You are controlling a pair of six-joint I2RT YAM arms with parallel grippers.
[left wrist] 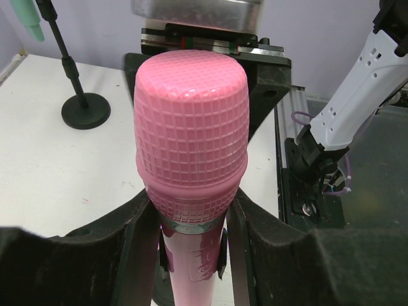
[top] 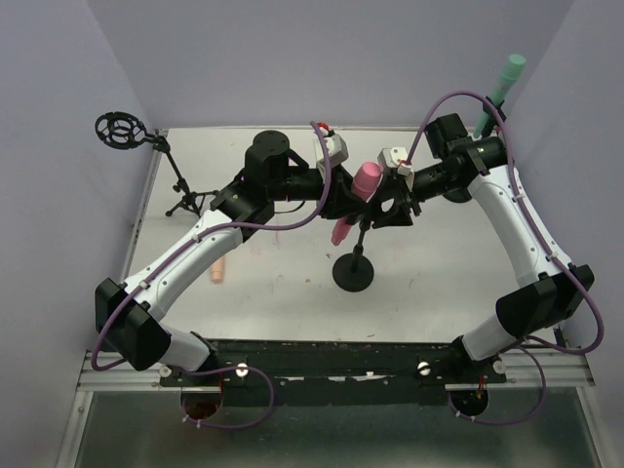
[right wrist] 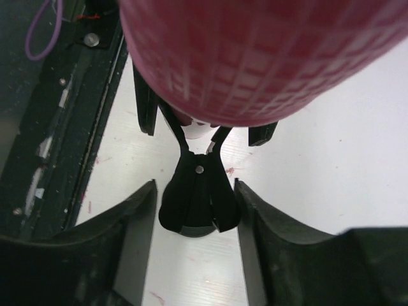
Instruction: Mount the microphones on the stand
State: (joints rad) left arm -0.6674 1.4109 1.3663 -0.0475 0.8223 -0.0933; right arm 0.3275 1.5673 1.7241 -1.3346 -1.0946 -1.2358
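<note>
Pink mic (top: 365, 181) is up in the air at mid-table, tilted, head high, tail pointing down toward the clip (right wrist: 197, 203) of the middle stand (top: 352, 272). The left claw (left wrist: 191, 258) has it pinched narrow on the handle, right under the collar of the head. That looks like the right place: the gridded head is too fat to clamp, and the slim shaft fits between the pads.

It reads as light, hollow plastic, stiff, with a smooth handle that could slide or twist in the pads if the clip fights back. So a firm hold and a straight push, I'd say.

The right claw (right wrist: 197, 213) sits either side of the clip, fingers seemingly pressed on it, steadying the stand.

Trouble spots: from the right wrist the pink head fills the top of the view, blurred, and covers the prongs' mouth. Whether the handle has entered the clip, I cannot tell. From above, both claws crowd over that joint. The left wrist view cuts the handle's tail off.

Further out, the green mic (top: 506, 82) sits in the back-right stand, and the peach mic (top: 219, 270) lies on the table (top: 292, 292) beside the left arm.
</note>
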